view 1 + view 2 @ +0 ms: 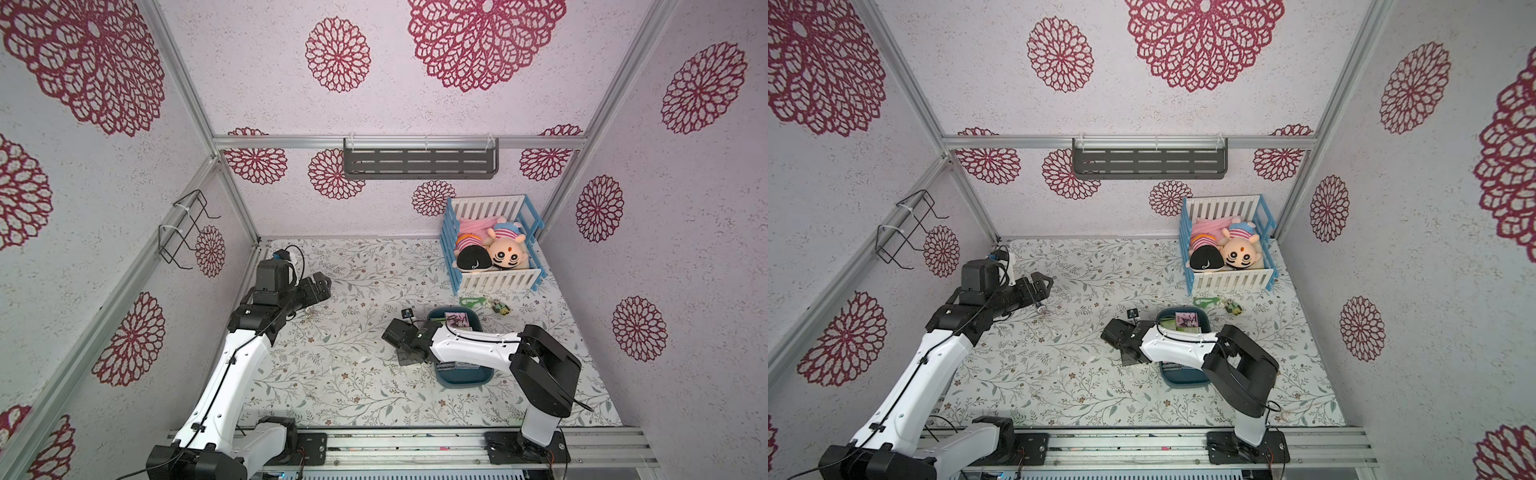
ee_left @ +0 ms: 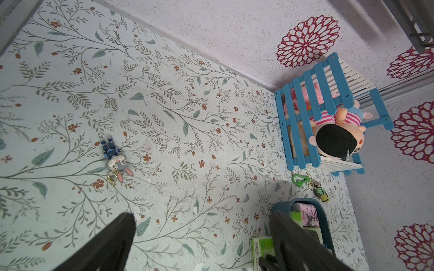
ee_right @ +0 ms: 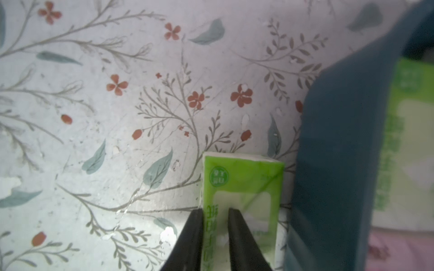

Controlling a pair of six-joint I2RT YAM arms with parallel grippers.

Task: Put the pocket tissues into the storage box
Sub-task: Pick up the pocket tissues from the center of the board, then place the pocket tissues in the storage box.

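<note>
The right hand [image 3: 214,214] has its fingers drawn to a narrow gap, nipping one long edge of a green-and-white pack [image 3: 244,183] of pocket tissues that lies on the counter [image 3: 117,117]. The storage box [image 3: 340,140] stands just beside that hand, its dark teal wall close to the pack. Whether they touch I cannot tell. Past the wall from the hand, inside the box, lie another green pack [image 3: 411,105] and a pink pack [image 1: 457,320].

The left hand [image 2: 202,223] hovers well apart from the box, fingers spread wide with nothing between them. A small rabbit keychain [image 2: 116,162] lies on the counter near it.

The counter is papered in a pale leaf-and-red-blossom print, scuffed white in spots. Beyond the right hand, in the back corner, sits a blue-and-white toy crib [image 1: 490,249] holding plush dolls [image 1: 505,255]. The walls [image 1: 291,104] are lilac with crimson rosettes, framed in aluminium. A grey slotted shelf [image 1: 419,162] hangs on the rear one.
</note>
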